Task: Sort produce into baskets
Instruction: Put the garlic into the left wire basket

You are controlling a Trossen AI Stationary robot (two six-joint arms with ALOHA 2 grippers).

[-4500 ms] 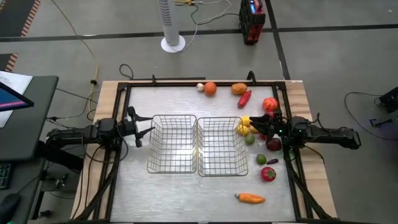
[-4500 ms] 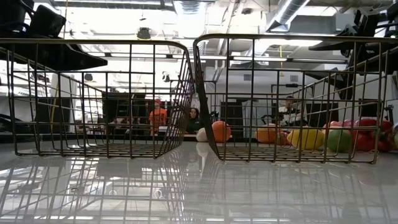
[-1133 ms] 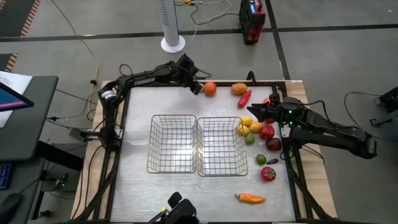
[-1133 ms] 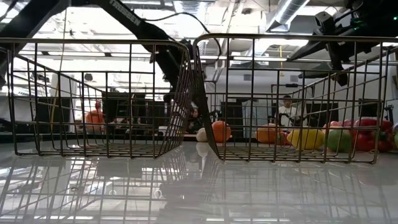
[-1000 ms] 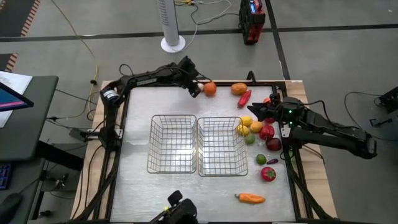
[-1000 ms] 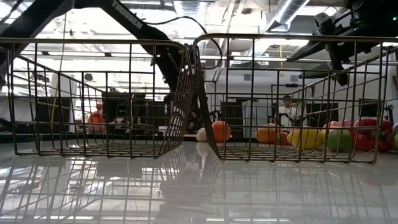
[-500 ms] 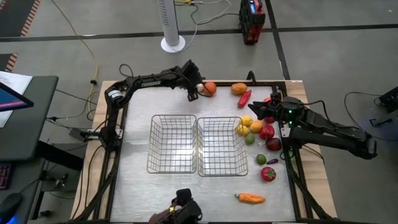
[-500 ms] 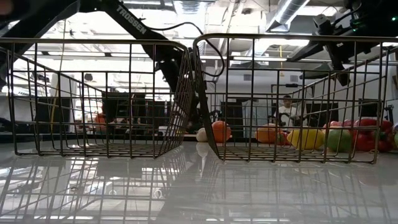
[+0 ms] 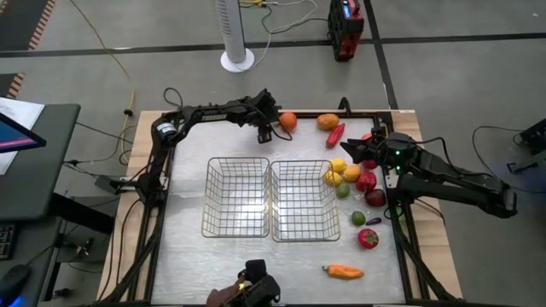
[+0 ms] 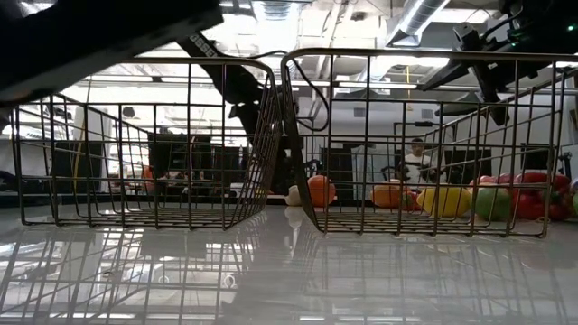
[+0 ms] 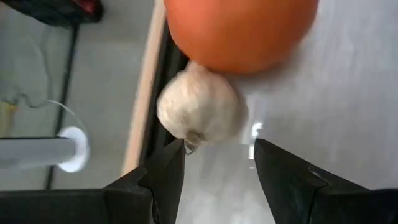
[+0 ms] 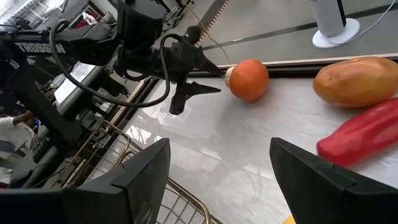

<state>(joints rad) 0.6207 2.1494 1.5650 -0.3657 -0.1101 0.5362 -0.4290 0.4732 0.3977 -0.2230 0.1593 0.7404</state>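
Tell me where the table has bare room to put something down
The widest bare patch is the near strip of table in front of both baskets, with the orange pepper at its right end and a black device over its near edge. The strip left of the left basket is bare too. The right side is crowded with produce, and the far edge holds the left end effector by the orange.

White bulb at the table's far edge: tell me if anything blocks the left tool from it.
Nothing visible does. The left tool is open, with the white bulb just ahead of its fingers. The orange ball touches the bulb's far side, beyond it, not between.
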